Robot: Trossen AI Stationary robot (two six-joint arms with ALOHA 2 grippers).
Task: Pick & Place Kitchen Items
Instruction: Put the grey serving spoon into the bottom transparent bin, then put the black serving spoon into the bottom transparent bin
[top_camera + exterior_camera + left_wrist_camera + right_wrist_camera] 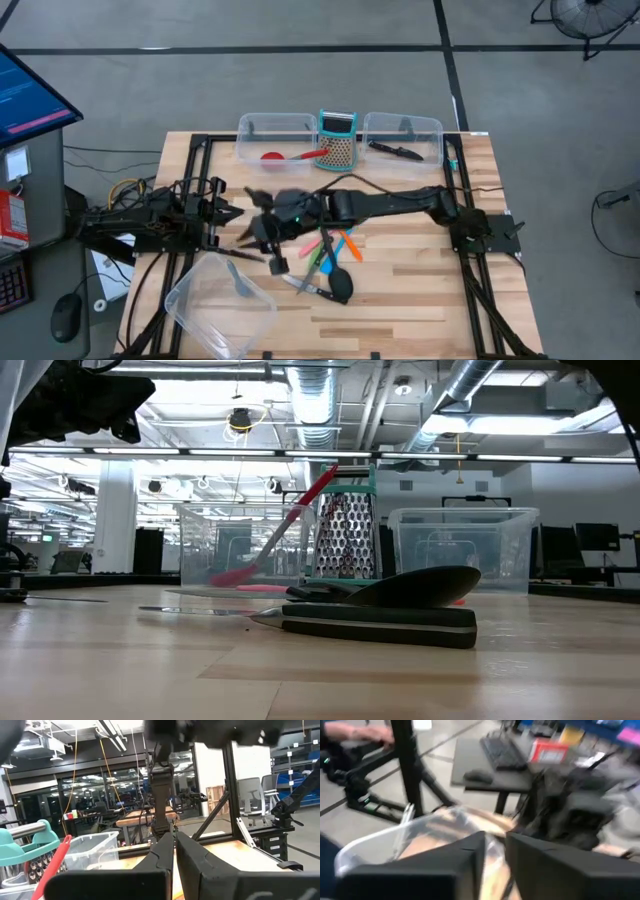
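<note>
High view: right gripper at table centre, jaws narrow, grip unclear; knife at 5 o'clock; left gripper jaws closed, empty.

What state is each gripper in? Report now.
Left gripper, waiting at left: closed, nothing visible in it.
Right gripper, near the clear tub: cannot be told.

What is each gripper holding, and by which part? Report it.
Left gripper: shut, holding nothing. Right gripper, by the clear tub: cannot be told.
</note>
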